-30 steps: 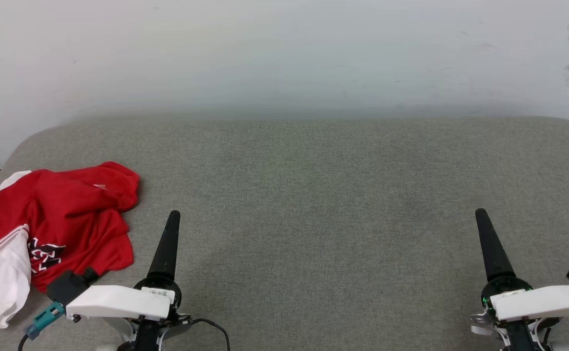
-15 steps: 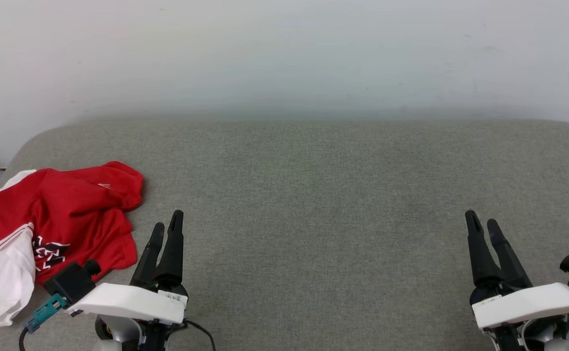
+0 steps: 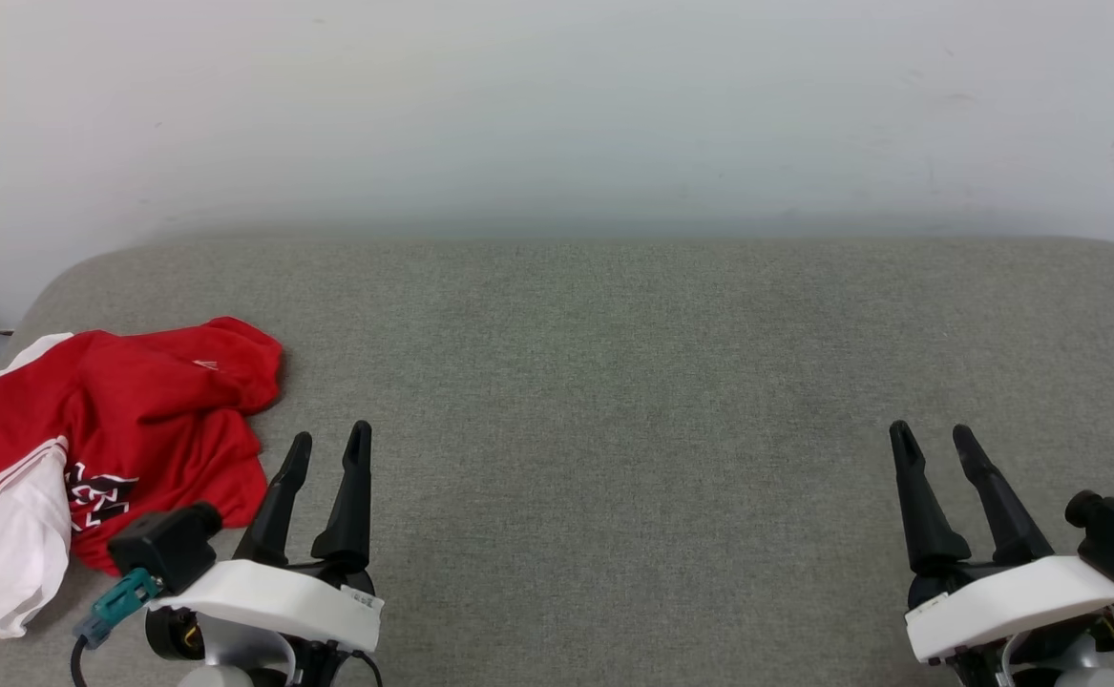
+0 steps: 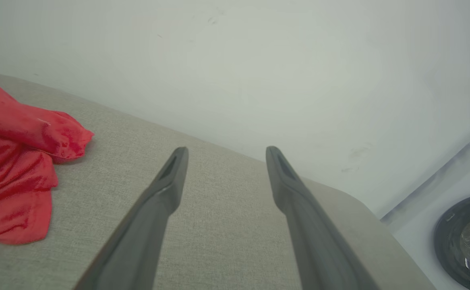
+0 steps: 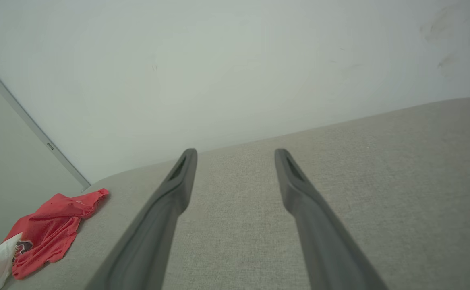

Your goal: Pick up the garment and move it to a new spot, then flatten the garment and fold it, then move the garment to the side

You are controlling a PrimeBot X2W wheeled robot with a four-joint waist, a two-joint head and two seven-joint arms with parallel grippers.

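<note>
The garment (image 3: 136, 420) lies in a crumpled heap at the left edge of the grey cushion (image 3: 614, 382), closer to the front than to the wall (image 3: 557, 114) behind. It is red, with a white sleeve panel hanging toward the front left corner and some black lettering outlined in white showing in the folds. As far as a heap has a long axis, it runs on a diagonal, from a red lobe at the far right side down to the white panel at the near left. Part of it passes beyond the left border of the head view, so I cannot tell if it hangs over the cushion's edge.

The left gripper (image 3: 330, 434) stands just beside the garment, on its right side. Its jaws are spread apart with nothing between them, and they point toward the wall, not toward the cloth. In the left wrist view the red cloth is off to the left of both fingers, near them but apart. The right gripper (image 3: 933, 431) is close to the front right corner, well apart from the garment. Its jaws are spread as well and hold nothing.

So the garment lies to the left of both grippers, and the left arm is clearly the nearer one. I think the pick-up is not yet begun. The left gripper would need to turn or shift to its left until the nearest red hem comes between its jaws.
</note>
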